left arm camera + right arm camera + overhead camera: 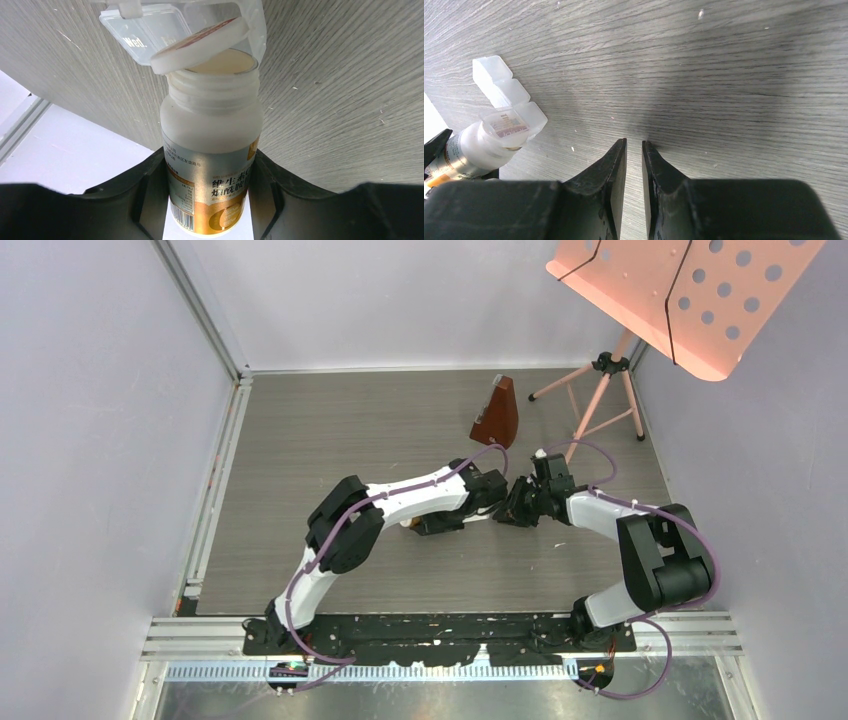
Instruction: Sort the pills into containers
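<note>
My left gripper (210, 200) is shut on a white pill bottle (212, 130) with an orange and silver label, gripping its lower body. The bottle is tipped, its flip cap (200, 45) open and its mouth against a clear strip box (150, 30) whose lid reads "Wed.". In the right wrist view the strip box (504, 92) lies on the table with the bottle (474, 147) at its near end. No pills show. My right gripper (634, 145) is shut but for a narrow gap, empty, just above the table to the right of the box. From above, both grippers (435, 524) (512, 512) meet mid-table.
A brown metronome (497, 415) stands at the back of the wood-grain table (350, 440). A pink music stand (680, 300) on a tripod (600, 390) fills the back right. Pale walls close in on both sides, with a metal rail (215, 490) along the left.
</note>
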{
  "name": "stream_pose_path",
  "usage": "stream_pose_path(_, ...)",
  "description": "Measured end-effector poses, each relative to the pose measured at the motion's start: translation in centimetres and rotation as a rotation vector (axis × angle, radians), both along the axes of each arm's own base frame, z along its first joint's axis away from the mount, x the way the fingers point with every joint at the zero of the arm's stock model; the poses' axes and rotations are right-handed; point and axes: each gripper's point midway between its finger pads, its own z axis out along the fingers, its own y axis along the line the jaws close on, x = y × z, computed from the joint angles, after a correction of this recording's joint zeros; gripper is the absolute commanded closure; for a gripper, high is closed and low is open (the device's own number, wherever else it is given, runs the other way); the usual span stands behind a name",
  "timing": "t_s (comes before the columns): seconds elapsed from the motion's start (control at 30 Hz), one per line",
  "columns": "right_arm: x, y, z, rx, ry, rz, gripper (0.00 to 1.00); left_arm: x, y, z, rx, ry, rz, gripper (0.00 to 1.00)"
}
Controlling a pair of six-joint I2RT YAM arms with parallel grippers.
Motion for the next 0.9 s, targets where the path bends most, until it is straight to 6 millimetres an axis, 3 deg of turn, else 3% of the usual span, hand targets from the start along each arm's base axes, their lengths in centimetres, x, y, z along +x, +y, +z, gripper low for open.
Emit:
stream_pose_path(0.3,0.0,0.0,0.0,0.004,0.001,0.0,0.74,0.0,0.2,0.2,0.021,-0.007,0.006,1.0)
stream_pose_path(0.7,0.0,0.0,0.0,0.008,0.0,0.0,0.74,1.2,-0.6,2.3,0.009,-0.063,-0.008,1.0)
stream_pose_path(0.9,0.0,0.0,0.0,0.014,0.003,0.0,0.74,0.9,-0.2,1.9,0.032,-0.048,-0.009,1.0)
